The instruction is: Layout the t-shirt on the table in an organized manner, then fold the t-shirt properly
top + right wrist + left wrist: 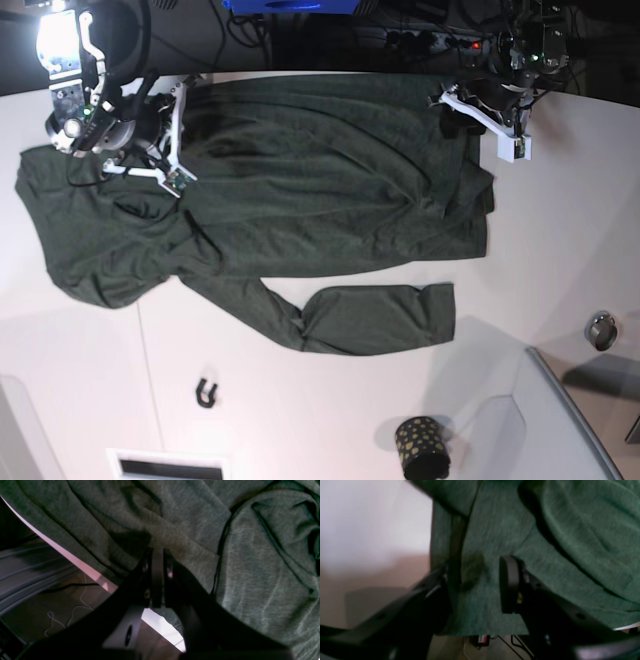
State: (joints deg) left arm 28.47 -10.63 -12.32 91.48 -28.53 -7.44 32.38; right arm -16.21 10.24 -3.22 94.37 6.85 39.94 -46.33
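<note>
One t-shirt (300, 200), two pincers, one table (90, 400). On the table there are also a single black cup with gold dots (423, 447) near the near edge, a small black hook-shaped piece (207, 393), a round metal knob (601, 330) toward the right edge, and a grey raised panel (570, 420) at the near right corner.

The t-shirt is plain dark green with no print. It lies spread along the far half of the table, wrinkled rather than flat, with diagonal creases across the body. One long sleeve trails toward the middle of the table, and a bunched lobe of fabric sits near the left edge.

The base view shows the whole garment and both arms at the far edge, one at each end of the cloth. It does not show how the pincers stand.

The left wrist view does. The left pincer (480, 585) has its fingers (508, 583) apart, with a hanging flap of green fabric between them and the floor visible below the hem. I cannot tell whether the cloth is gripped.

In the right wrist view, the right pincer (157, 577) has its pads pressed together just at the shirt's edge, over the table rim. Whether fabric is pinched between them cannot be told.
</note>
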